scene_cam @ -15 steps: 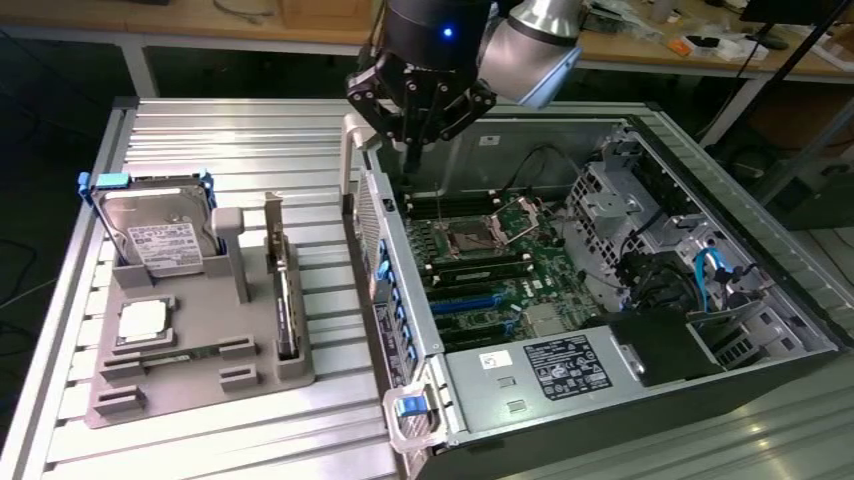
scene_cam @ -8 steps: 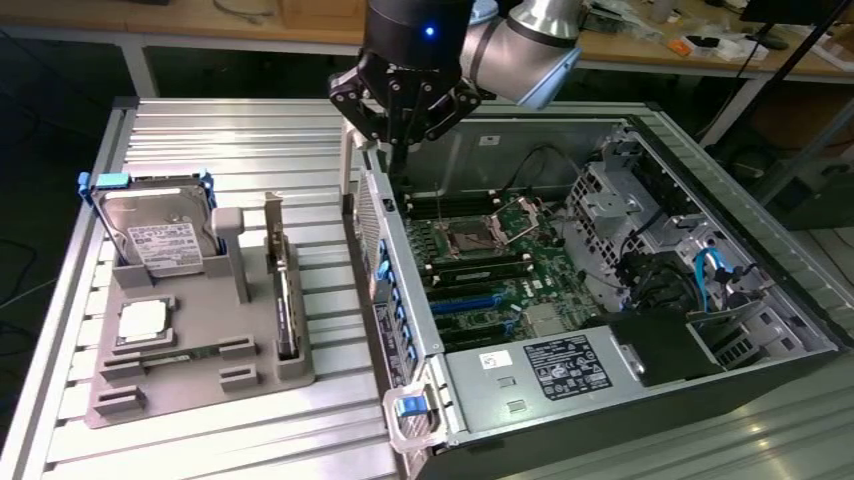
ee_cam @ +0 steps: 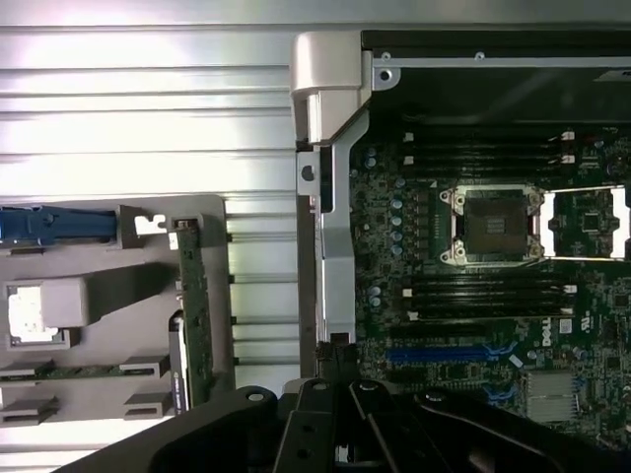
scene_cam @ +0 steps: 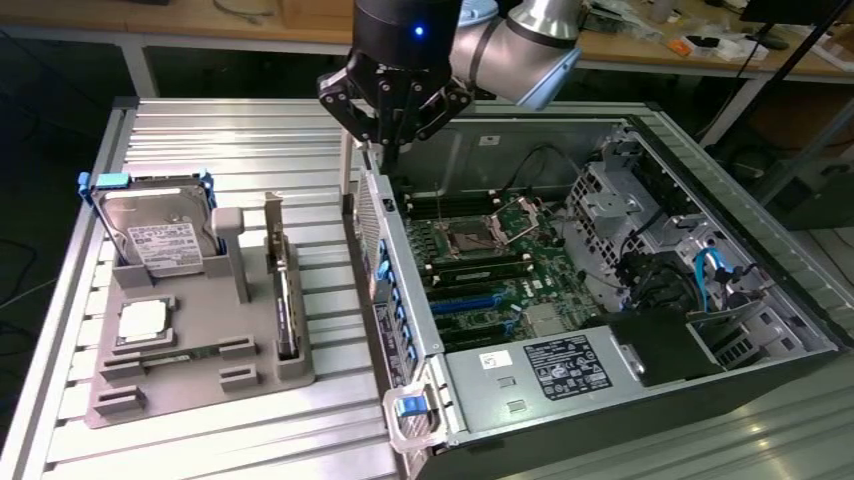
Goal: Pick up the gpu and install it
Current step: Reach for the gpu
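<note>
We see the gripper [scene_cam: 386, 142] with its fingers [scene_cam: 378, 120] pressed together to a point, and nothing is clamped between them. The tips hang right over the upper edge of the side wall of the open computer case [scene_cam: 400, 300], close to touching it; we cannot tell whether they actually make contact. In the wrist view the gripper [ee_cam: 335, 367] sits above that same wall.

The gpu [scene_cam: 282, 300] is well apart from the fingers, outside the case on the side of that wall away from the motherboard [scene_cam: 501, 260]. It stands on its long edge in a slot of the grey holder [scene_cam: 200, 375], its grey bracket end rising toward the fingers' side of the holder. In the wrist view the gpu [ee_cam: 193, 315] shows as a thin green edge. It is not yet picked up.

Farther from the fingers than the gpu, the hard drive [scene_cam: 160, 238] leans in its blue-edged frame on the same holder, and the square chip [scene_cam: 143, 320] lies flat just beside it. The holder rests on the slatted metal table [scene_cam: 240, 130]. On the other side of the wall, near the fingers, the processor socket [scene_cam: 478, 236] lies open on the motherboard.
</note>
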Available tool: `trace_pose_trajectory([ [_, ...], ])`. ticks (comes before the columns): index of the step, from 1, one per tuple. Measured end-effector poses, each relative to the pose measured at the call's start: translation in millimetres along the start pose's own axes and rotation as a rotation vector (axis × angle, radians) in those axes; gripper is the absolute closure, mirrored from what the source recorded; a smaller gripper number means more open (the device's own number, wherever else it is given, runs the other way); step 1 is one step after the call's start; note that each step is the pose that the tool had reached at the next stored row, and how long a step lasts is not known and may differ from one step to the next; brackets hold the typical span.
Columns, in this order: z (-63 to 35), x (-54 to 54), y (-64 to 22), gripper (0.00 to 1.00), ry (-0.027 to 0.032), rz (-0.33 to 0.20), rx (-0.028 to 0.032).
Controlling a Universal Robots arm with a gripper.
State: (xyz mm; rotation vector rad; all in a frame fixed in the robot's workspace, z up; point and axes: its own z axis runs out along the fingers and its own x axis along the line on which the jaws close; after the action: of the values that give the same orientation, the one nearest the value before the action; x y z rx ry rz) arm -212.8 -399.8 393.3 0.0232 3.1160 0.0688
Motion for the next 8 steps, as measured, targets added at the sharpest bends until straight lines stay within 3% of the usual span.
trace_pose_trajectory([
  [8,-0.4,16.1,-0.3,0.89,0.0009,-0.021,-0.0005],
])
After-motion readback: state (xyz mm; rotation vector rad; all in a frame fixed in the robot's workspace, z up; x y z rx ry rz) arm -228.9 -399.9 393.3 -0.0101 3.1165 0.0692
